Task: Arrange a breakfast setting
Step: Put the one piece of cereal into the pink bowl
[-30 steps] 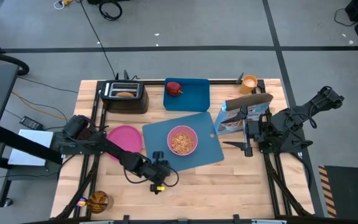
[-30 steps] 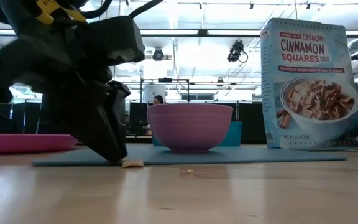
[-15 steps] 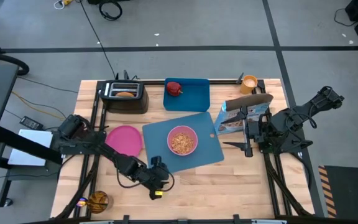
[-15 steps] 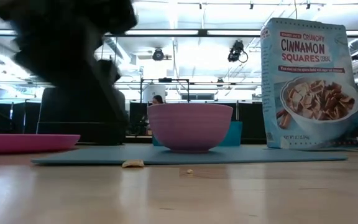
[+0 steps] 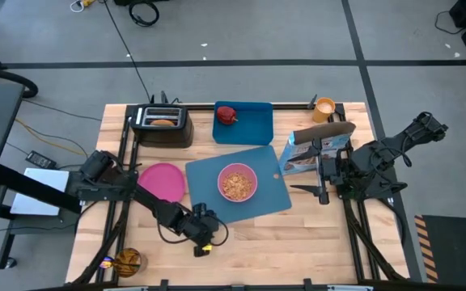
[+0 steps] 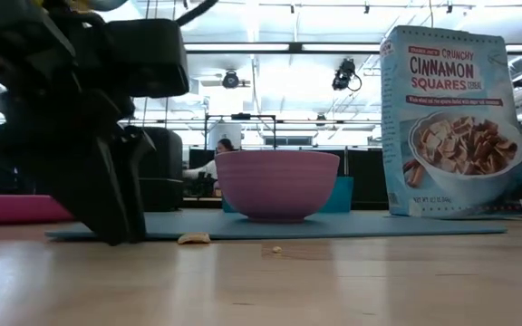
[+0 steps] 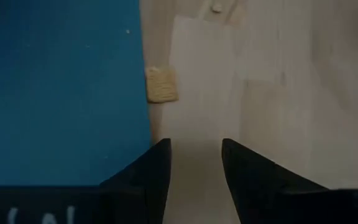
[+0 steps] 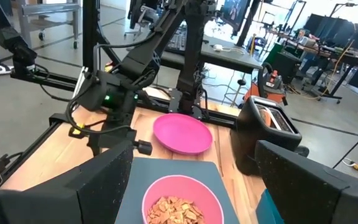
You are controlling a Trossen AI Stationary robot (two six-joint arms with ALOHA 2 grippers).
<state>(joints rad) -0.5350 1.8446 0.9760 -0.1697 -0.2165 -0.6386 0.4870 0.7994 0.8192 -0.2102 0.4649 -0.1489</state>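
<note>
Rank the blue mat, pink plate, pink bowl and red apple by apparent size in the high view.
1. Blue mat, clearly the largest.
2. Pink plate.
3. Pink bowl, slightly smaller across than the plate.
4. Red apple, the smallest.

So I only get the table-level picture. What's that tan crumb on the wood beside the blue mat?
Observer: A cereal square, lying on the wood against the mat edge.
Operator: Is anything in the pink bowl?
Observer: Yes, from above the bowl has cereal in it.
Operator: Does that dark shape hold anything?
Observer: No. That's the left arm; its jaws stand open over bare wood, with the square ahead of them, not between them.
</note>
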